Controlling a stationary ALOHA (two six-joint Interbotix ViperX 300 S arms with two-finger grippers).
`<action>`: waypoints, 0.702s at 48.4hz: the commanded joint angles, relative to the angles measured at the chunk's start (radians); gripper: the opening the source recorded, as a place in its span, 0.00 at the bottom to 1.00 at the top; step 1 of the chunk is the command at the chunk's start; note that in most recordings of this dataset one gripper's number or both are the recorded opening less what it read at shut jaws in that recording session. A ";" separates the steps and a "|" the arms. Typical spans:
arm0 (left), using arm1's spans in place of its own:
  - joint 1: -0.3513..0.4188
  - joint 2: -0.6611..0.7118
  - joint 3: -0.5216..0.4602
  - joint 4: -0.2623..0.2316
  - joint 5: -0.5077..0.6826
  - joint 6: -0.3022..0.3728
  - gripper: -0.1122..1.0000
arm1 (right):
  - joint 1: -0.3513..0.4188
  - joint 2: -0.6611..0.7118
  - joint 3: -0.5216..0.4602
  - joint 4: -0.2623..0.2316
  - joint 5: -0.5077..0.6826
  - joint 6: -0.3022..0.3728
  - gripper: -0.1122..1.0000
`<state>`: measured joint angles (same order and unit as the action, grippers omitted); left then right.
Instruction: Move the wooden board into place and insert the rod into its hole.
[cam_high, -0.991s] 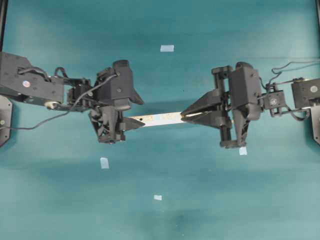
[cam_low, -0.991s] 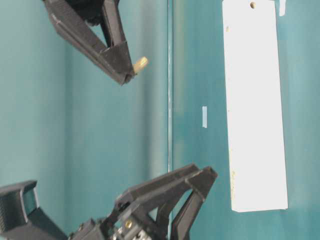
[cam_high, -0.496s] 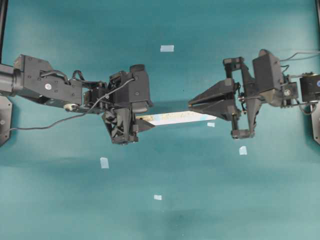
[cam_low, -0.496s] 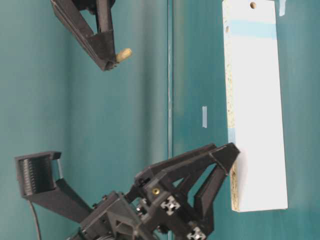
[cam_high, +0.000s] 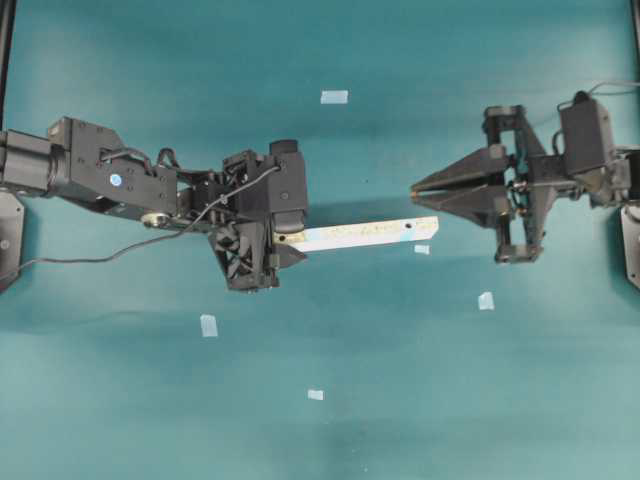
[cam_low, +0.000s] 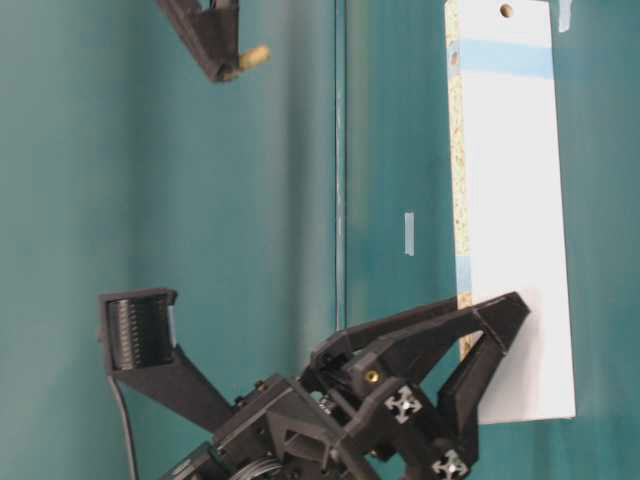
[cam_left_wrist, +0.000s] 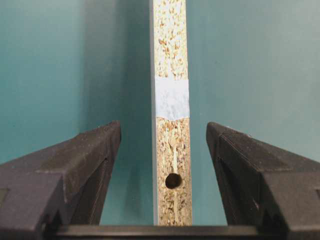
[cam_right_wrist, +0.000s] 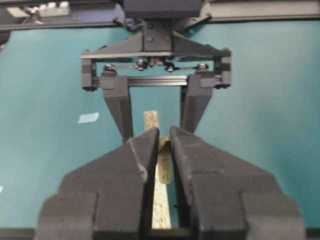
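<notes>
- Overhead view: the wooden board (cam_high: 358, 235) stands on its long thin edge on the green table (cam_high: 320, 420), running left to right. The left pincer (cam_high: 283, 243) sits over the board's left end, with its two fingers spread, one on each side. The right pincer (cam_high: 416, 189) is off to the right, above the board's right end and apart from it. Its fingers are pressed together to a point. Small tape squares (cam_high: 334, 97) lie here and there on the table.
- Table-level view: this picture is turned on its side. The board (cam_low: 510, 200) looks white with a pale blue stripe and a small hole near its far end. The left pincer (cam_low: 495, 325) reaches over the near end. The right pincer (cam_low: 235, 62) is up in the air, pinching the rod (cam_low: 254, 56), which sticks out of its tip.
- Left wrist view: the board's (cam_left_wrist: 171, 100) speckled thin edge runs up between the two spread fingers (cam_left_wrist: 75, 165). Neither finger touches it. A dark hole and a pale patch show on this edge.
- Right wrist view: the right pincer (cam_right_wrist: 164, 136) is nearly closed. The board (cam_right_wrist: 161, 190) lies below, and the left pincer (cam_right_wrist: 156, 112) stands at its far end.
</notes>
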<state>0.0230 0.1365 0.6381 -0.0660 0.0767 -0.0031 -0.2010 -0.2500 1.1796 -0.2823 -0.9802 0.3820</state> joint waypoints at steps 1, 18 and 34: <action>-0.002 -0.011 -0.018 0.000 -0.006 0.000 0.71 | -0.009 0.002 0.015 0.003 -0.041 -0.009 0.20; -0.002 -0.005 -0.020 0.000 -0.006 0.002 0.71 | -0.014 0.178 0.031 0.003 -0.181 -0.054 0.20; -0.002 0.008 -0.015 0.000 -0.006 0.002 0.70 | -0.014 0.341 -0.012 0.000 -0.273 -0.075 0.20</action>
<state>0.0215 0.1534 0.6381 -0.0660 0.0767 -0.0015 -0.2132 0.0752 1.1858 -0.2823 -1.2272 0.3083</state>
